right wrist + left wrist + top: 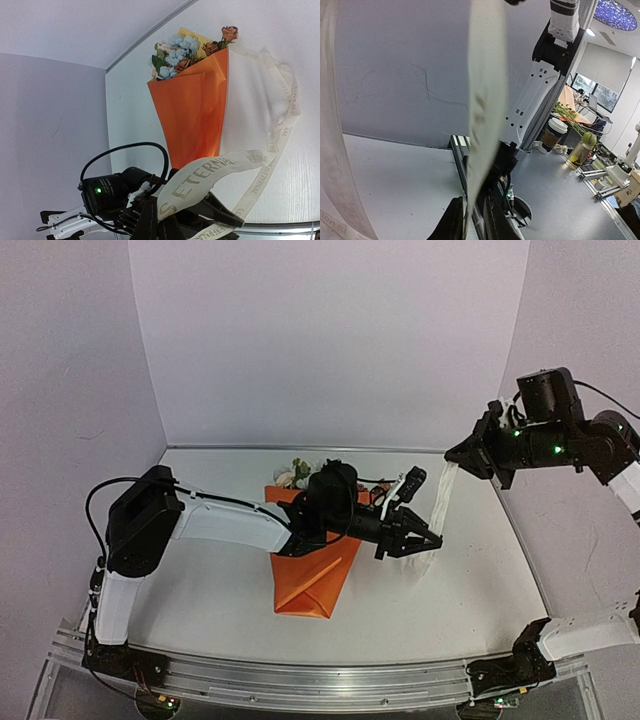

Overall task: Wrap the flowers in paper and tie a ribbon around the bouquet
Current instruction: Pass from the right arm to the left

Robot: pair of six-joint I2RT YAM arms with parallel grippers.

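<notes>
The bouquet [308, 585] lies flat on the white desk [480, 600] at the centre of the top view. It is a cone of glossy orange paper [192, 110] with sharp creases, its point toward the bottom of the frame and its wide mouth toward the top. Out of the mouth come the flowers [175, 47], small ruffled blooms in pale blue, cream and rusty pink, with a strip of the paper's yellow face behind them.

The ribbon [437, 510] is a narrow, soft cream band printed with capital lettering. In the right wrist view we see it loop loosely over the desk to the right of the cone, from beside the cone's upper right corner down to the lower middle of the frame. In the top view it rises as a slanting strip just right of the bouquet.

The left hand [425, 540] pinches the lower part of that strip; the left wrist view shows the band narrowing down between the fingers [452, 222]. The right hand [455, 458], higher and further right, is pressed together on the strip's upper end.

The left arm [230, 525] lies across the cone's upper half and hides where blooms meet paper in the top view. Behind the ribbon in the left wrist view stand the right arm [532, 95] and, on another desk, a lidded paper cup [554, 132] and a bottle [580, 152] of yellowish liquid.
</notes>
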